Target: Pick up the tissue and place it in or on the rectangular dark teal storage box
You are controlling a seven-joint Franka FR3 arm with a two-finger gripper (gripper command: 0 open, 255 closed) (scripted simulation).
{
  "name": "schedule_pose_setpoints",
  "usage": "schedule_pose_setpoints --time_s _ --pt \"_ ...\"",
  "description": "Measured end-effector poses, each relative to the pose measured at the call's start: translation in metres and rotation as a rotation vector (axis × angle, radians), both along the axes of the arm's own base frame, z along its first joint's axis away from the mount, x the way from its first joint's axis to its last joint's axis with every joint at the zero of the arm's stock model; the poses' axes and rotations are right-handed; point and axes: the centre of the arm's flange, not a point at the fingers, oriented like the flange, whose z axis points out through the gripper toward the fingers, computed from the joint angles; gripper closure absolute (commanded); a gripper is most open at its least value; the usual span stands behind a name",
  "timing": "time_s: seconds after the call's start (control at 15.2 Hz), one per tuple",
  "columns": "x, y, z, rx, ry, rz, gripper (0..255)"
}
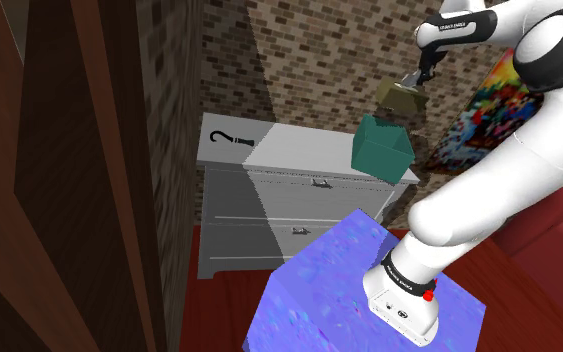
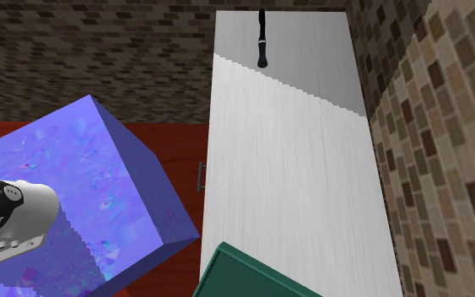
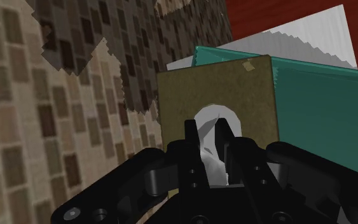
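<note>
My black gripper (image 1: 423,76) hangs above the white dresser and holds an olive-brown tissue box (image 1: 401,99) by its top. Directly below the tissue box stands the dark teal storage box (image 1: 382,148), open at the top, on the dresser's right end in the shoulder view. In the wrist view the gripper (image 3: 213,153) is shut on the white tissue (image 3: 210,129) that sticks out of the olive box (image 3: 215,86). The teal box (image 3: 323,108) lies just beyond and beside it. A corner of the teal box (image 2: 252,274) shows in the second exterior view.
The white dresser (image 1: 269,165) stands against a brick wall (image 1: 309,60). A black hooked object (image 1: 231,140) lies on its far end, and the same black object (image 2: 262,38) is seen from above. The blue-purple stand (image 1: 354,290) sits in front on red floor. A dark wooden frame (image 1: 59,180) stands at the shoulder view's left.
</note>
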Motion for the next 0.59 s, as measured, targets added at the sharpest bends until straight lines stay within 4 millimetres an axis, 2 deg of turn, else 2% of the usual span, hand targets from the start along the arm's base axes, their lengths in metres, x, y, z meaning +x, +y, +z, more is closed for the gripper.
schedule_pose_setpoints --time_s 0.26,0.59 --pt "-0.008 -0.007 -0.017 -0.001 0.001 0.002 255" --pt "-0.008 -0.006 -0.043 -0.001 0.001 0.002 255"
